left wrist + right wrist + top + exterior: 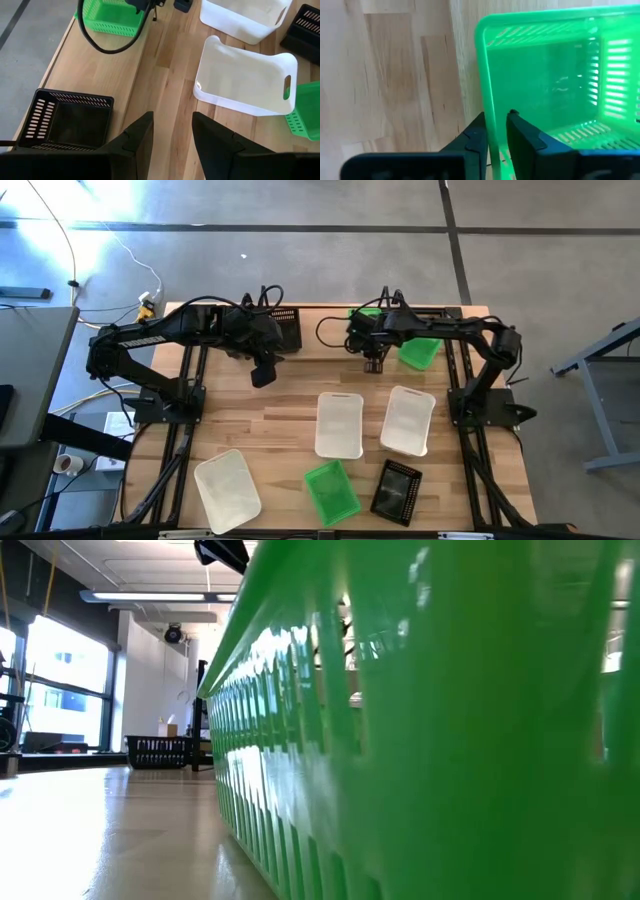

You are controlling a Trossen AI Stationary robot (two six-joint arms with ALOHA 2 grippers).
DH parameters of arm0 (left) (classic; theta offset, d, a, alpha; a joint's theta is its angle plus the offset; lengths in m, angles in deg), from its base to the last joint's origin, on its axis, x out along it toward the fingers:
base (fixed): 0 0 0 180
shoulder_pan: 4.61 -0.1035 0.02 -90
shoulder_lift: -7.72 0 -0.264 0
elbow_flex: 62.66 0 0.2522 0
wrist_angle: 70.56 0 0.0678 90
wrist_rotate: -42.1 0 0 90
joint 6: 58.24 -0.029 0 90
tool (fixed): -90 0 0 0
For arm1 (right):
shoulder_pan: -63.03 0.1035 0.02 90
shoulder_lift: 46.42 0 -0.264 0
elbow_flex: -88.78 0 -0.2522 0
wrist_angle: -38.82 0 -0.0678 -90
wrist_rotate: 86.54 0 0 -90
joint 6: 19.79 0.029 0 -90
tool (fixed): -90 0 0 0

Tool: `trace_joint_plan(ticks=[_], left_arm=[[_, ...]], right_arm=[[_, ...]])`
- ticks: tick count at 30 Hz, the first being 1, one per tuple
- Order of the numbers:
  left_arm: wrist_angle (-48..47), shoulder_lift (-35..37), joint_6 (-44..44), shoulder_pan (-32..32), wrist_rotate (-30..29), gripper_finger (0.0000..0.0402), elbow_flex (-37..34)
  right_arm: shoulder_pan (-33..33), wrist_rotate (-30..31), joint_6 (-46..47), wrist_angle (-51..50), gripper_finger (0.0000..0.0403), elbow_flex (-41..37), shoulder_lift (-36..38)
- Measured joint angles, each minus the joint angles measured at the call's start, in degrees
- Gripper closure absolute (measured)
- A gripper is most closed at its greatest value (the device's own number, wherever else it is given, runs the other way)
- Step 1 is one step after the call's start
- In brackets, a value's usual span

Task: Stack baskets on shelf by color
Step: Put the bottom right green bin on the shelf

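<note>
Wooden counter [290, 405] fills the frame's middle. Upper right, the right tool [492, 131] straddles a green basket's [555, 85] rim, fingers narrowly parted. Upper centre, the left tool [172, 132] hangs parted and empty beside a black basket [67, 120]. White baskets [339, 423] lie lower.

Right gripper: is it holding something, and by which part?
The right gripper straddles the rim of a bright green slotted plastic basket, fingers either side of the wall; whether they grip it cannot be told.
</note>
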Motion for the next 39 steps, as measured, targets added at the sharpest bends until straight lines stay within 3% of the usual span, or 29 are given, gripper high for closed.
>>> trace_joint_plan(ticks=[7,13,20,33,39], left_arm=[[-0.02,0.00,0.84,-0.02,-0.02,0.0277,0.00],[-0.02,0.00,3.36,0.00,1.11,0.0277,0.00],[-0.02,0.00,3.47,0.00,1.46,0.0277,0.00],[-0.02,0.00,2.98,0.00,1.62,0.0277,0.00],[-0.02,0.00,2.84,0.00,1.57,0.0277,0.00]], right_arm=[[0.29,-5.13,5.73,-2.84,0.0345,0.03,2.88],[2.63,-4.97,11.30,-4.82,0.0345,0.09,5.92],[3.37,-2.40,10.91,-1.48,0.0345,0.09,6.31],[7.04,-15.00,8.33,-2.16,0.0345,0.09,6.33],[7.08,-15.35,6.68,-1.71,0.0345,-0.11,5.33]])
